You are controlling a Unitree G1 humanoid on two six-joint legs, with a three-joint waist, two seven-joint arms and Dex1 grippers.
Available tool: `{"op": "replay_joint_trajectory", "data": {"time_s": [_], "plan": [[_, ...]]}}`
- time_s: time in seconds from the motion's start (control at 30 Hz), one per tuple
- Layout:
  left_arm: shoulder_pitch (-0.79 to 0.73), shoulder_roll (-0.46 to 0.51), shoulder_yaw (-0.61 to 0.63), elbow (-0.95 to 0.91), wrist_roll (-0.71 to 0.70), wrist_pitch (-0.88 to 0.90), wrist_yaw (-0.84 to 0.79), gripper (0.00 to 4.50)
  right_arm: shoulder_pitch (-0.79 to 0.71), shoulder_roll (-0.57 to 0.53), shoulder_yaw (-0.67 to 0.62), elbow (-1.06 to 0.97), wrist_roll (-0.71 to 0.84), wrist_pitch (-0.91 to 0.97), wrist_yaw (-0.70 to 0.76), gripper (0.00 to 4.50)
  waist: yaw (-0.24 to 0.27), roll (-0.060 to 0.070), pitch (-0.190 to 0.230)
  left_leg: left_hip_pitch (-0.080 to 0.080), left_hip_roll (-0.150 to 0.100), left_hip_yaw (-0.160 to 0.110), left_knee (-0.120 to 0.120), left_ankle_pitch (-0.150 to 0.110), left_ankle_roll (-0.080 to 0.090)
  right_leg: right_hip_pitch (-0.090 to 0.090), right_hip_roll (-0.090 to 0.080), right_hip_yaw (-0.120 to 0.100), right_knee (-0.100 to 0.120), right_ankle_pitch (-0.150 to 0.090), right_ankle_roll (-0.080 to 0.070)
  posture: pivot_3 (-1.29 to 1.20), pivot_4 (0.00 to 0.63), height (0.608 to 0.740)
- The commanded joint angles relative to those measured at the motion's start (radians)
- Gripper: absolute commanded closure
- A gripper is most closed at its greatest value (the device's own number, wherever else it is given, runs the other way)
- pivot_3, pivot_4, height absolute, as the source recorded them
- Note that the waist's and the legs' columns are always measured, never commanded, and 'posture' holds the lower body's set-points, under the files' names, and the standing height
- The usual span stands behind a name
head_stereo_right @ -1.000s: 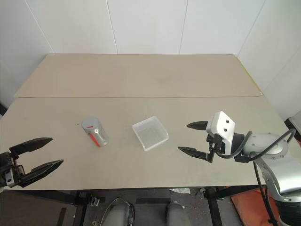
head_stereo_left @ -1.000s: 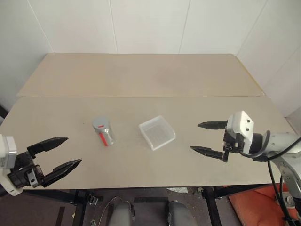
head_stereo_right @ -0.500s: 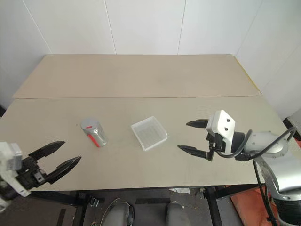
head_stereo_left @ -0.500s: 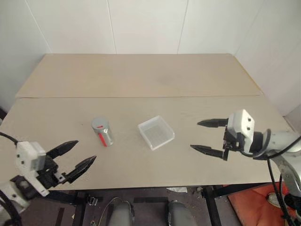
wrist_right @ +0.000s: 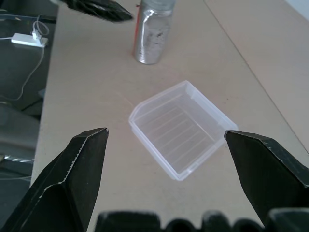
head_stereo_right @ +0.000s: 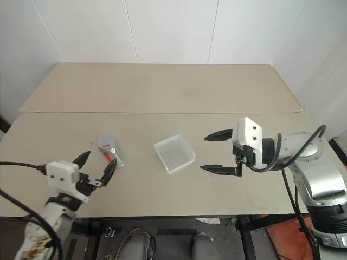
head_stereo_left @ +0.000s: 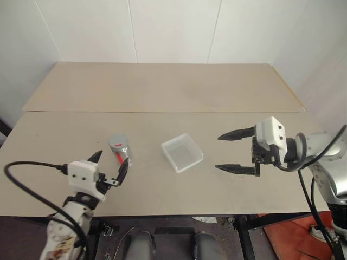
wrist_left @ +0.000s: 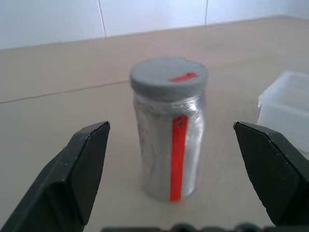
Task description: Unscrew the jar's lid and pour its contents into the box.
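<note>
Jar (head_stereo_left: 120, 150) upright on the table (head_stereo_left: 162, 92), left of centre, nearer the front edge than the back. Lid (wrist_left: 169, 77) on, red mark on top, red strip facing the left gripper (head_stereo_left: 110, 168).

Left gripper: jaws spread wide, empty. It sits just in front of the jar, toward the front edge, pointing at it. In the left wrist view the jar stands centred in the gap between the two fingers (wrist_left: 79, 174) but beyond their tips, not touching either.

Box (head_stereo_left: 182, 153) is near the table centre, just right of the jar, apart from it, turned corner-on to the front edge. Looks empty, ribbed floor visible.

Right gripper (head_stereo_left: 226, 153): jaws spread wide, empty, pointing left at the box from its right side, raised off the table, clear of the box. Right wrist view has the box framed between its fingers (wrist_right: 77, 169), jar beyond it.
</note>
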Motion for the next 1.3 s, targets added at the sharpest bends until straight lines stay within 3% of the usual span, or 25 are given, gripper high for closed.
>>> {"op": "replay_joint_trajectory", "data": {"time_s": [0.03,0.47,0.57,0.73,0.77,0.9,1.0,1.23,1.3], "plan": [[-0.040,-0.038,-0.042,0.046,0.087,-0.090,0.067,0.04,-0.025,-0.006,-0.014,-0.009,0.012,-0.018,0.009,0.00,-0.002,0.000,0.000,0.000,0.000,0.000,0.000,0.000,0.000,0.000,0.000,0.000,0.000,0.000,0.000,0.00,0.150,0.740],[-0.182,-0.124,-0.100,0.238,0.188,-0.200,0.169,0.04,0.000,-0.023,-0.055,-0.051,0.033,-0.016,0.018,0.00,-0.001,0.000,0.000,0.000,0.000,0.000,0.000,0.000,0.000,0.000,0.000,0.000,0.000,0.000,0.000,0.00,0.150,0.740],[-0.201,-0.132,-0.104,0.254,0.185,-0.199,0.174,0.61,0.008,-0.032,-0.071,-0.060,0.042,-0.013,0.021,0.00,-0.001,0.000,0.000,0.000,0.000,0.000,0.000,0.000,0.000,0.000,0.000,0.000,0.000,0.000,0.001,0.00,0.150,0.740],[-0.225,-0.126,-0.101,0.285,0.191,-0.213,0.180,2.33,0.018,-0.034,-0.083,-0.073,0.054,-0.009,0.015,0.00,-0.002,0.000,0.000,0.000,0.000,0.000,0.000,0.000,0.000,0.000,0.000,0.000,0.000,0.000,0.001,0.00,0.150,0.740],[-0.229,-0.127,-0.098,0.287,0.185,-0.210,0.178,2.52,0.021,-0.033,-0.085,-0.078,0.058,-0.007,0.011,0.00,-0.002,0.000,0.000,0.000,0.000,0.000,0.000,0.000,0.000,0.000,0.000,0.000,0.000,0.000,0.001,0.00,0.150,0.740],[-0.240,-0.113,-0.092,0.274,0.166,-0.198,0.158,2.52,0.025,-0.026,-0.088,-0.095,0.077,-0.001,-0.004,0.00,-0.002,0.000,0.000,0.000,0.000,-0.001,0.000,0.000,0.000,0.000,0.000,0.000,0.000,0.000,0.001,0.00,0.150,0.740],[-0.272,-0.048,-0.082,0.223,0.114,-0.138,0.079,2.52,0.023,-0.014,-0.078,-0.107,0.086,-0.003,-0.015,0.00,-0.002,0.000,0.000,0.000,0.000,-0.001,0.000,0.000,0.000,0.000,0.000,0.000,0.000,0.000,0.001,0.00,0.150,0.740],[-0.392,0.220,-0.013,0.154,-0.243,0.105,-0.284,2.52,-0.060,0.069,-0.006,-0.099,0.079,0.017,-0.078,0.00,-0.008,0.000,0.000,0.000,0.000,-0.001,0.000,0.000,0.000,-0.001,0.000,-0.001,0.001,0.000,0.001,0.00,0.150,0.740],[-0.471,0.321,0.001,0.227,-0.349,0.143,-0.478,2.52,-0.135,0.124,0.041,-0.077,0.071,0.067,-0.141,0.00,-0.010,0.000,0.000,0.000,0.001,-0.001,0.000,0.000,0.000,-0.001,0.001,-0.001,0.001,0.000,0.001,0.00,0.150,0.740]]}}
